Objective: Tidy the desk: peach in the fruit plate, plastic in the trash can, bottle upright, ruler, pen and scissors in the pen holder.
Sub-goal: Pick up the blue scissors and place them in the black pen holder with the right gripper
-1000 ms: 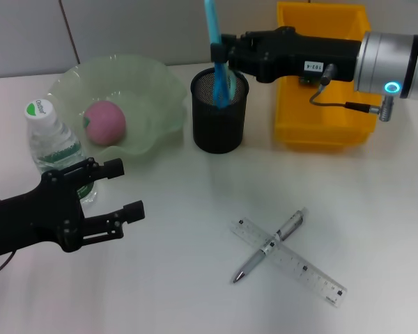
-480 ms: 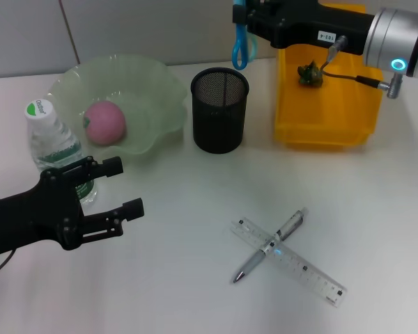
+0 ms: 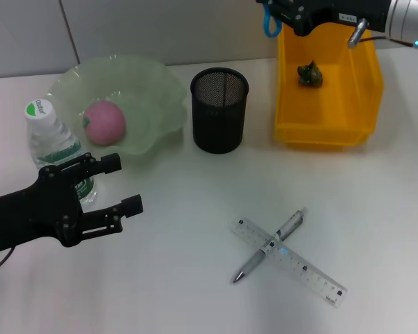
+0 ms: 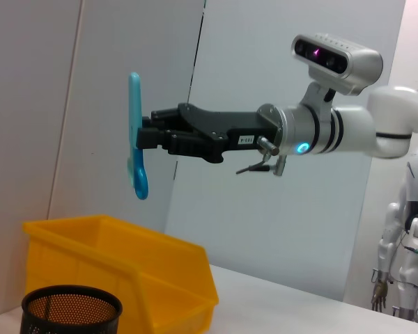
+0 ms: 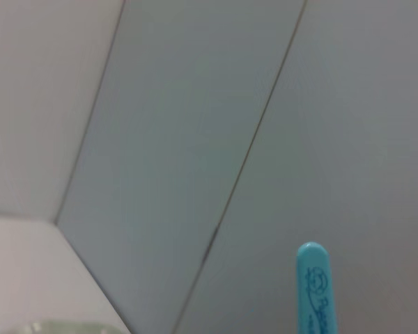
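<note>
While the right gripper [image 4: 141, 136] holds the blue scissors [image 4: 135, 136] high above the yellow bin [image 3: 329, 90], it should move them left and then down into the pen holder [image 3: 219, 119], as the left gripper [image 3: 118, 184] waits wide open.

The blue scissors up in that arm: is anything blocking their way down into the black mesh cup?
Nothing visible. The right gripper holds the blue scissors high above the yellow bin; the black mesh pen holder stands open-topped and empty.

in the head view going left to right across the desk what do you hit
Bottle → left tool → peach in the fruit plate → pen holder → pen lying across the ruler → trash can; the right tool holds blue scissors up at the top edge.
</note>
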You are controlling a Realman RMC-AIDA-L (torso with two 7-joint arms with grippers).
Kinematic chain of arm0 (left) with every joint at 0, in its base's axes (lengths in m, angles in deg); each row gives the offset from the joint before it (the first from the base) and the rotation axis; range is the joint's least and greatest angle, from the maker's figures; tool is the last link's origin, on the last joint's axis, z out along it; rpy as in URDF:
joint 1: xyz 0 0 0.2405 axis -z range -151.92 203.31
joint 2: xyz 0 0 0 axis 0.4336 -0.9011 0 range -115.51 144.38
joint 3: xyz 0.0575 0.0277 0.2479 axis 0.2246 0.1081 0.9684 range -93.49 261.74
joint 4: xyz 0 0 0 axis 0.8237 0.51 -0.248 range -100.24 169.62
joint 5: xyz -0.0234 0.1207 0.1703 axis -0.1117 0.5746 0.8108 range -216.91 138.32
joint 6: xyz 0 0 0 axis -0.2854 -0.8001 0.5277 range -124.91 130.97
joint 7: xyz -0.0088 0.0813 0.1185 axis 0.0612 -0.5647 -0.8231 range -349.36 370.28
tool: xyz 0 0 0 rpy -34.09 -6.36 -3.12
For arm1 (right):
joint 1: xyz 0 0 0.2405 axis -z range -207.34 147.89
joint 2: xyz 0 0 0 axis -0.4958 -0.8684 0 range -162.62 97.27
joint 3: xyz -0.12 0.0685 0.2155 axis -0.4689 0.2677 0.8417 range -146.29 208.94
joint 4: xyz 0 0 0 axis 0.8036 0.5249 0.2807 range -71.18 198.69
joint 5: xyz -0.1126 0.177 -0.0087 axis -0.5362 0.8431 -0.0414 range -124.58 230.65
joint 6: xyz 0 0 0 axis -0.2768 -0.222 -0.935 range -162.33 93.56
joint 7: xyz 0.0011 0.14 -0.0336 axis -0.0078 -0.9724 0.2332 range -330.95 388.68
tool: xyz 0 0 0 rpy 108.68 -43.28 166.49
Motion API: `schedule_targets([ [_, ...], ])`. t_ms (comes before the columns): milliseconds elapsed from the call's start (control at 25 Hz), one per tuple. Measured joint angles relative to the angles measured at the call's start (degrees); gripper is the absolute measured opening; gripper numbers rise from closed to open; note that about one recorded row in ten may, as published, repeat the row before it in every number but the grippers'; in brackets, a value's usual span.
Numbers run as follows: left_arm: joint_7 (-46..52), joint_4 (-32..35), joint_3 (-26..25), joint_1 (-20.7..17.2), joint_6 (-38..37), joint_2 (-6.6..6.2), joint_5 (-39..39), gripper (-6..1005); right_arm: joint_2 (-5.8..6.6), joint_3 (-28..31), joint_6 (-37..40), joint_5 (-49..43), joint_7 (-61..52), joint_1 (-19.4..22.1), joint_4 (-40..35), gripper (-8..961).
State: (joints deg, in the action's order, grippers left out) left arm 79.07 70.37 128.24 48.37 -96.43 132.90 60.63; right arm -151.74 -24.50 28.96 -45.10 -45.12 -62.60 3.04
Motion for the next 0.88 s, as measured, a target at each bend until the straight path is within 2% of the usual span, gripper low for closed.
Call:
schedule_targets([
  [240, -1.6, -0.8, 0.0, 0.0, 0.6, 0.04, 0.0, 846, -0.25, -3.2, -3.9, -4.8, 7.1, 1.0, -4.9, 216],
  [520, -3.9, -1.6, -0.2, -0.3, 1.9, 0.01, -0.1, 846, 0.49, -10.1, -10.6, -4.8, 20.5, 1.3, -7.3, 216],
  [680, -4.8, -1.6, -0.5, 0.0, 2.0, -0.08, -0.2, 846, -0.27, -12.4, -14.4, -4.6, 28.3, 1.3, -9.1, 216],
  [880, -5.9, -1.3, -0.4, -0.2, 2.0, -0.27, -0.2, 846, -0.51, -25.0, -29.4, -4.5, 40.9, 3.4, -8.9, 216],
])
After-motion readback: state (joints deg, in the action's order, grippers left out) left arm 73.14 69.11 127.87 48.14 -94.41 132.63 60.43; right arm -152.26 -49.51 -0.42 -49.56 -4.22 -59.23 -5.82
